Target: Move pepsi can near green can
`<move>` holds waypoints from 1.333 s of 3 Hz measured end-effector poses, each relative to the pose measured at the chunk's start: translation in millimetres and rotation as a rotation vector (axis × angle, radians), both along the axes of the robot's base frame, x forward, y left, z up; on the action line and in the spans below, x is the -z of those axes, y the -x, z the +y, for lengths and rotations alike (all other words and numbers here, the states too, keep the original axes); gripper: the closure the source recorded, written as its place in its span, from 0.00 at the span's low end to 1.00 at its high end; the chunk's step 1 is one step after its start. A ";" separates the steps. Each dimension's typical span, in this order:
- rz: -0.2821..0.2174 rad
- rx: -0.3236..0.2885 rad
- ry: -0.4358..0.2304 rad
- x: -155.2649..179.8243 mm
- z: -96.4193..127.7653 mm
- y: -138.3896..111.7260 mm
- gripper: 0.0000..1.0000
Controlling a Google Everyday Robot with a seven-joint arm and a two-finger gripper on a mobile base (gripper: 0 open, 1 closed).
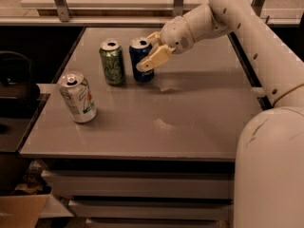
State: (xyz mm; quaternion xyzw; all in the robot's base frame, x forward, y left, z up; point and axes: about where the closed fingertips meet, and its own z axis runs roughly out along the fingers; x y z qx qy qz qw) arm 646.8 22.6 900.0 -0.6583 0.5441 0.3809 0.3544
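Observation:
The pepsi can (140,61) is dark blue with a silver top and stands upright on the grey table (190,113), at the back left. The green can (112,63) stands upright just left of it, with a narrow gap between them. My gripper (151,51) is around the pepsi can's right side, one finger in front and one behind, shut on it. The white arm reaches in from the upper right.
A white and silver can (77,98) with green and red marks stands upright near the table's left edge. A dark object (16,87) sits left of the table. A cardboard box (21,210) is on the floor at the lower left.

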 end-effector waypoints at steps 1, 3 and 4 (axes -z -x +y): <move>0.011 -0.008 -0.003 1.0 5.8 -0.5 0.85; 0.028 -0.016 -0.008 3.5 12.5 -1.6 0.39; 0.033 -0.019 -0.010 4.2 13.3 -2.1 0.15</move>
